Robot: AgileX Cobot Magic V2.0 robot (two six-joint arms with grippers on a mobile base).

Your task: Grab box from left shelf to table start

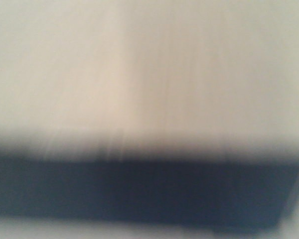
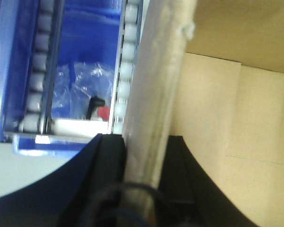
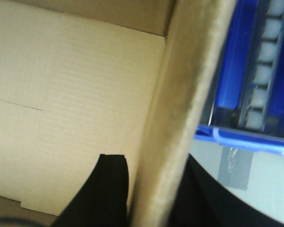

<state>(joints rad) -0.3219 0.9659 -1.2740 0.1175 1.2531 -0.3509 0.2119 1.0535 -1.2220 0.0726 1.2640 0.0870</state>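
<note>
The cardboard box (image 3: 85, 104) is the largest thing in view: both wrist views look down into its open, empty interior, and in the front view, badly blurred, a pale brown face fills the picture with what is probably the black printed rectangle (image 1: 139, 194) low across it. The left gripper (image 2: 144, 156) has one finger inside and one outside the box's left wall (image 2: 154, 94), clamped on its edge; the right gripper (image 3: 154, 189) straddles and pinches the right wall (image 3: 184, 104) likewise. Outside the walls lie blue plastic bins (image 2: 90, 33) and white roller tracks (image 2: 125, 61), so the box seems to sit in or just off the shelf. The step in hand is the carry; next both arms must lift and draw back together, keeping equal pinch. The table and the box's underside are hidden.
</note>
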